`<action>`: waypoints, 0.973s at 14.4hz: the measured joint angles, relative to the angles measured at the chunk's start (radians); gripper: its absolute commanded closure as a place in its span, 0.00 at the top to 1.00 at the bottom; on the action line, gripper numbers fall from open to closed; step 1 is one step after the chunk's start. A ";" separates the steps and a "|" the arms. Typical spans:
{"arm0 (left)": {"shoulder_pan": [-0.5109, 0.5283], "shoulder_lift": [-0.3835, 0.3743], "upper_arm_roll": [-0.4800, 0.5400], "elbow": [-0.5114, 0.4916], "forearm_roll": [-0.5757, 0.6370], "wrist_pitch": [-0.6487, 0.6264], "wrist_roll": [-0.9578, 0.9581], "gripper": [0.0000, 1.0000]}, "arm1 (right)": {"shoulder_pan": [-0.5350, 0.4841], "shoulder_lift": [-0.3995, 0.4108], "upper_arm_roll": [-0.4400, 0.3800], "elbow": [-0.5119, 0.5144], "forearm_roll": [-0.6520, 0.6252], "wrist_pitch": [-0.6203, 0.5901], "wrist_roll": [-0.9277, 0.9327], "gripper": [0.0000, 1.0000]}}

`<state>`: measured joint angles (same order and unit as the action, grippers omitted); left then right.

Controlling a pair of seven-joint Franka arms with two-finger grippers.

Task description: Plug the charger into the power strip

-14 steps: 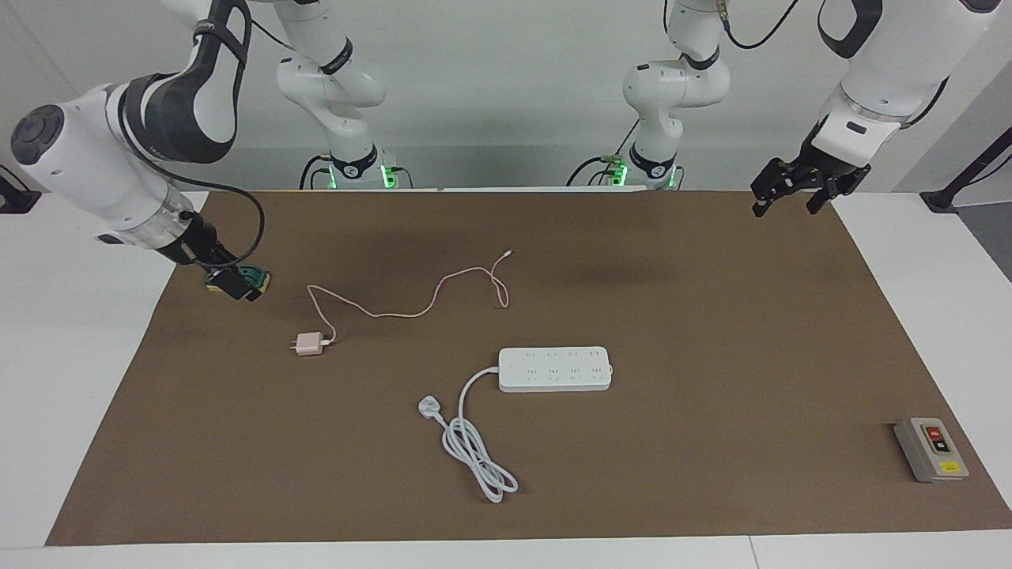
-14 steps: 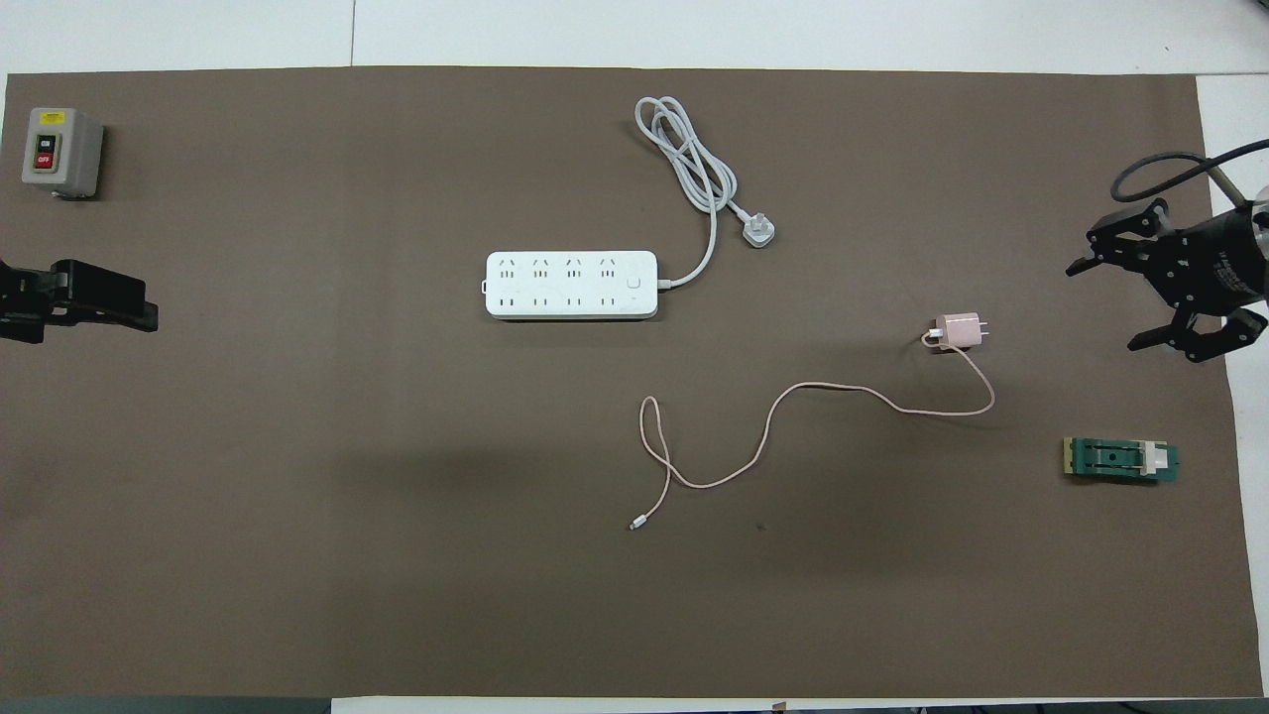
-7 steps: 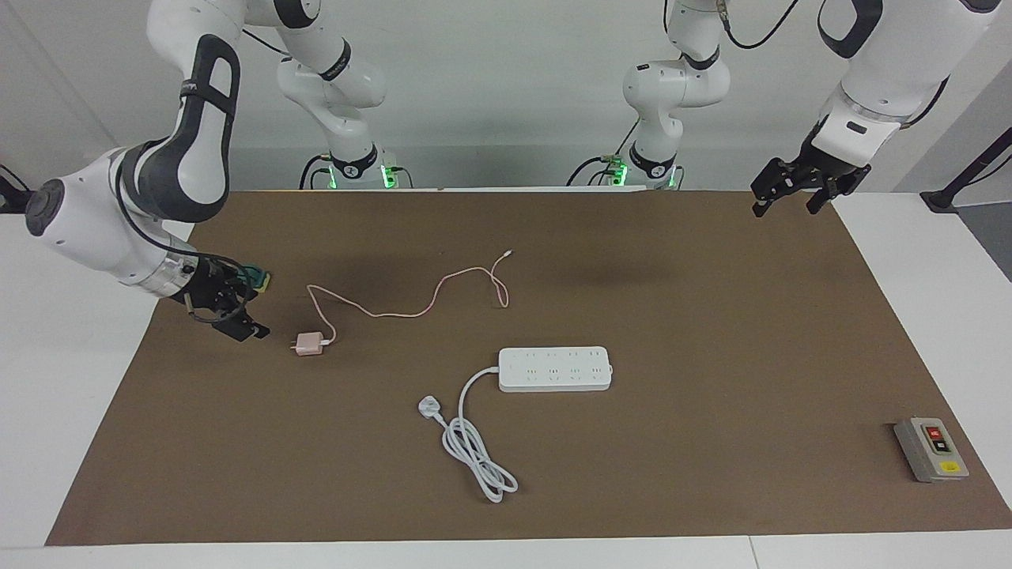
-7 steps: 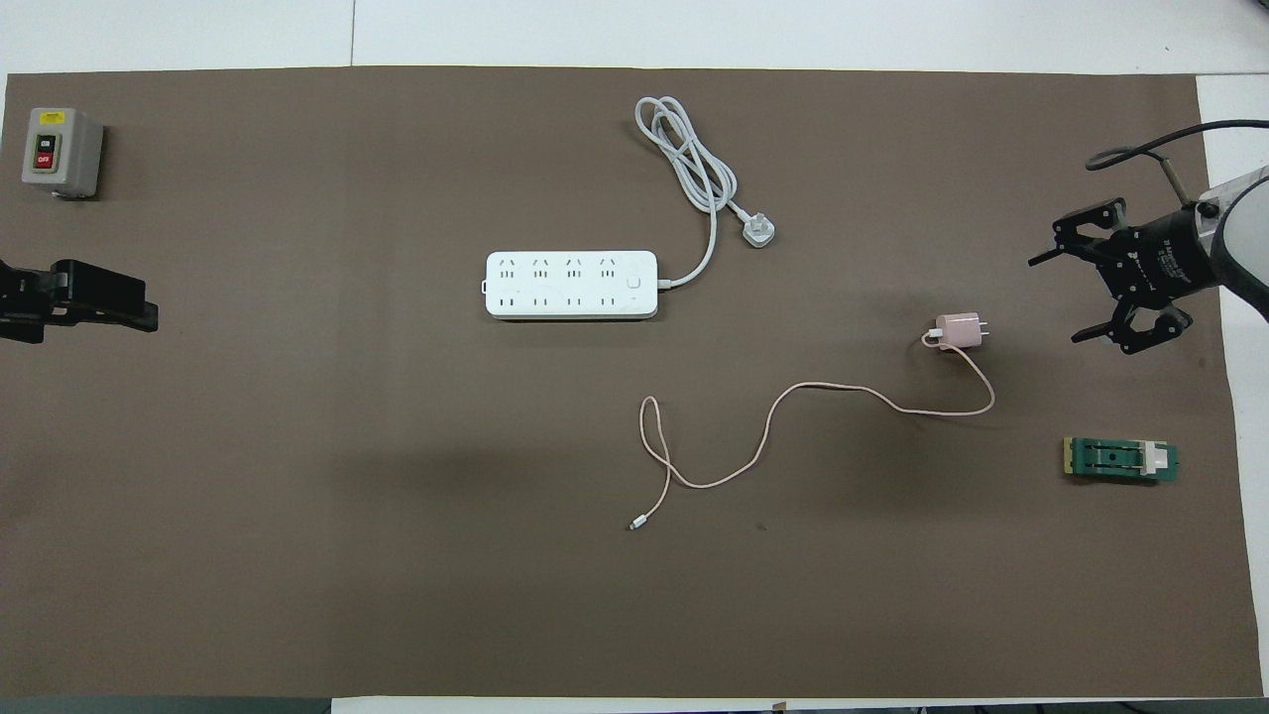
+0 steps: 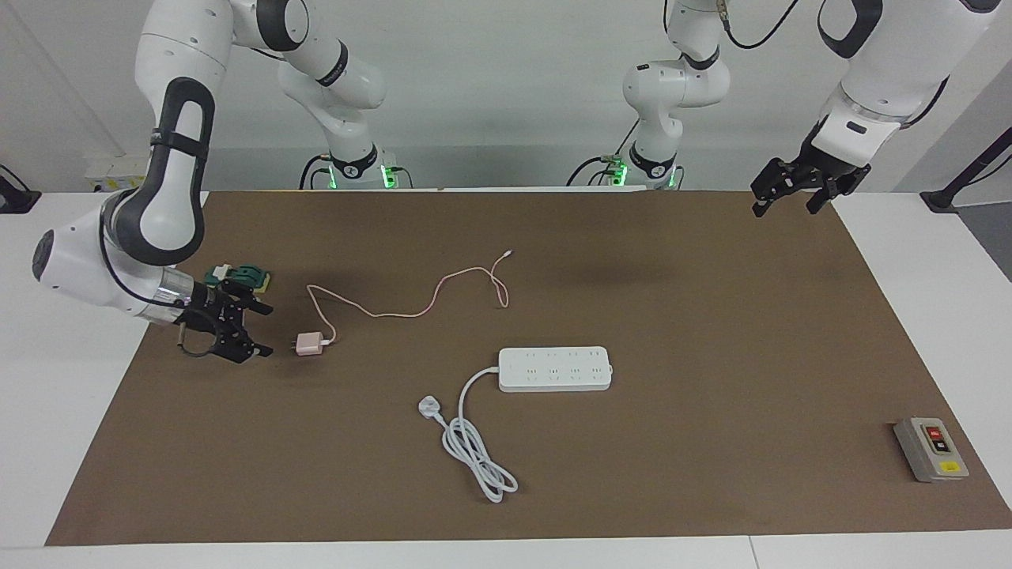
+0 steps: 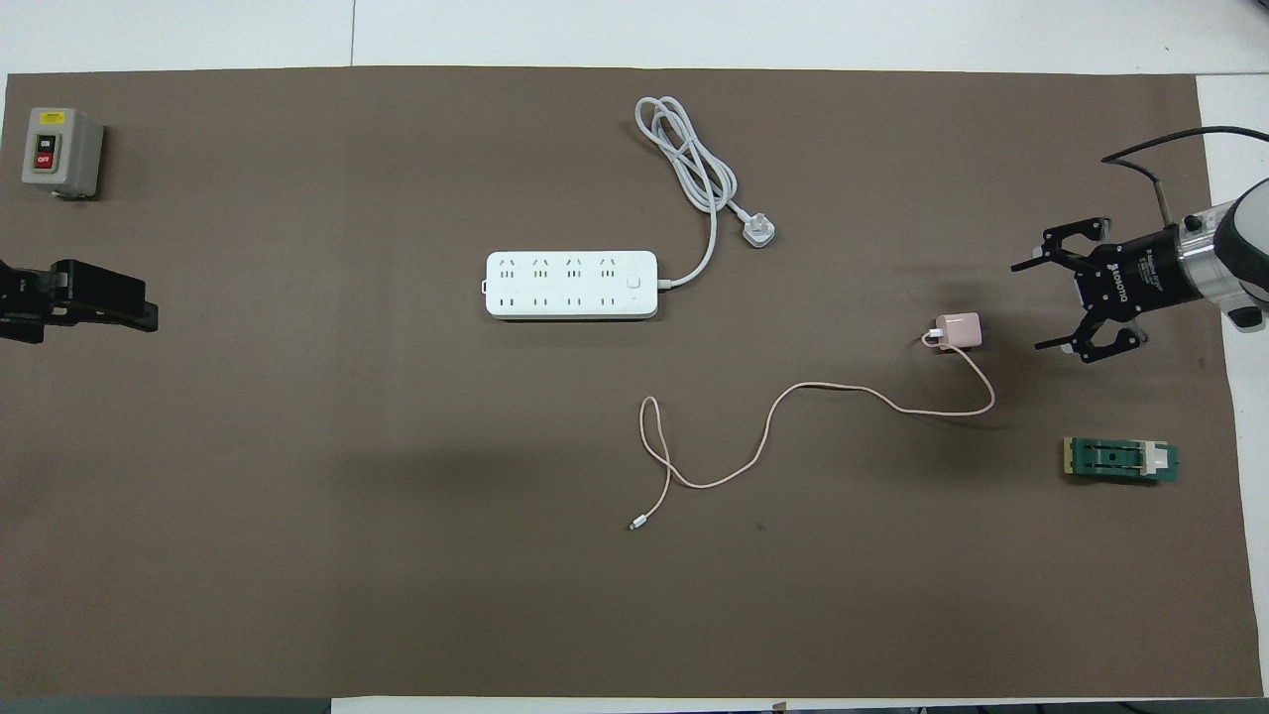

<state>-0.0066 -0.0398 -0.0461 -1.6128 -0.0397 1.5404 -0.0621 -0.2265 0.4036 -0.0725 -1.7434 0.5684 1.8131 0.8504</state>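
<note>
One charger point(image 5: 309, 344), one power strip point(image 5: 555, 369), one switch box point(image 5: 930, 450), one green part point(image 6: 1121, 460).

Overhead: left end effector point(image 6: 109, 302) cut by frame edge; right arm point(image 6: 1234, 263) likewise. Switch box point(image 5: 931, 449) labels illegible.

A robotics lab, set up for manipulation trials. Two white robot arms point(image 5: 170, 150) stand bolted at one edge of a white tabletop point(image 5: 909, 237), green status lights glowing at their bases, black cables running along their links. A plain brown mat point(image 5: 711, 332) covers the work area, with a few test items laid well apart on it. Bare pale walls, and a grey switch box point(image 5: 930, 449) sits at the mat's corner.
</note>
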 measured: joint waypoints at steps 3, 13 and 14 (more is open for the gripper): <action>0.000 0.000 0.000 0.000 0.000 0.000 0.000 1.00 | 0.003 0.001 0.002 -0.048 0.018 0.037 0.014 1.00; 0.000 0.000 0.000 0.000 0.000 0.000 0.000 1.00 | 0.024 0.004 0.007 -0.165 0.080 0.123 -0.034 1.00; 0.000 0.000 0.000 0.000 0.000 0.000 0.000 1.00 | 0.024 0.004 0.007 -0.173 0.081 0.129 -0.046 1.00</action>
<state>-0.0066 -0.0398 -0.0460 -1.6128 -0.0397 1.5400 -0.0621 -0.2021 0.4073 -0.0657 -1.9165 0.6489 1.9421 0.8041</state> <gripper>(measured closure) 0.000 0.000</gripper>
